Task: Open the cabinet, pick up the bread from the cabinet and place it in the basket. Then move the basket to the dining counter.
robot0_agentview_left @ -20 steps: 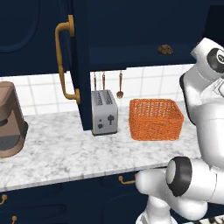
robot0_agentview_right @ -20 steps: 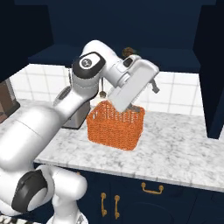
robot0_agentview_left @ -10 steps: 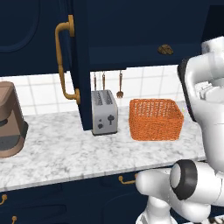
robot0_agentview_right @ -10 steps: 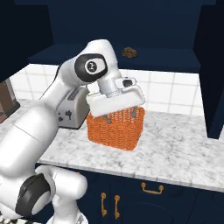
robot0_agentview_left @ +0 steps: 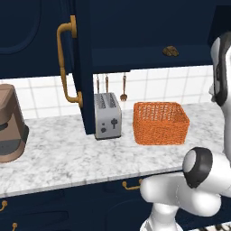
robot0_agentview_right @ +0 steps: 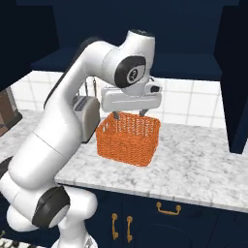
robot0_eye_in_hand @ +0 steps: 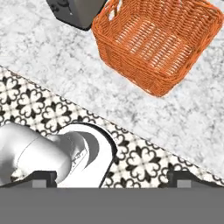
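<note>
Bread: on the open cabinet shelf; I judge it light, soft, best pinched across its middle.
Basket: empty, on the bench.
Fingers: well apart, holding nothing.

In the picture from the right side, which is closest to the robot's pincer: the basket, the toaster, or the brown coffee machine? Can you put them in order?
1. The basket is nearest, right under the pincer.
2. The toaster comes next, on the counter just left of the basket.
3. The coffee machine is farthest, at the far left edge of the picture.
</note>
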### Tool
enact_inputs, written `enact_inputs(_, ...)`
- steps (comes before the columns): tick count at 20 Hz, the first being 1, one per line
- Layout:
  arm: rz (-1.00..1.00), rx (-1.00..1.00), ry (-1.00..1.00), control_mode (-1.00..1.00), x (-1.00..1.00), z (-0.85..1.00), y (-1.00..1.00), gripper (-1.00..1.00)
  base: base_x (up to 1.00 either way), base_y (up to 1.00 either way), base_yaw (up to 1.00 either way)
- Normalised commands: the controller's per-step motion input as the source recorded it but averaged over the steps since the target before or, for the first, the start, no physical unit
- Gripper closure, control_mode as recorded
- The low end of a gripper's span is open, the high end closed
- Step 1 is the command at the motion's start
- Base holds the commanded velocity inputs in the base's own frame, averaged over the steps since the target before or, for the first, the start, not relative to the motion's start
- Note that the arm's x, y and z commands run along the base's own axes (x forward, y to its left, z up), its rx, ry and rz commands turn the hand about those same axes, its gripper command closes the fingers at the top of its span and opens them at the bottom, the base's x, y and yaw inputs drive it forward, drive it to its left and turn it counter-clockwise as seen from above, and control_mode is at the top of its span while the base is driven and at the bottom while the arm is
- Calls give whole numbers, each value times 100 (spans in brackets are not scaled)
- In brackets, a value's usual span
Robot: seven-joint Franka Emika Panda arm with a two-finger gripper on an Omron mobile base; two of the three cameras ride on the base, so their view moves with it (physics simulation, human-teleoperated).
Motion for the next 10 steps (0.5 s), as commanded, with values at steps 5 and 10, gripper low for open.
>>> enact_inputs(5, 15, 31, -85, -100, 9, 20, 4, -100, 0, 0, 0)
enact_inputs(10, -14, 18, -37, -100, 42, 48, 21, -100, 0, 0, 0)
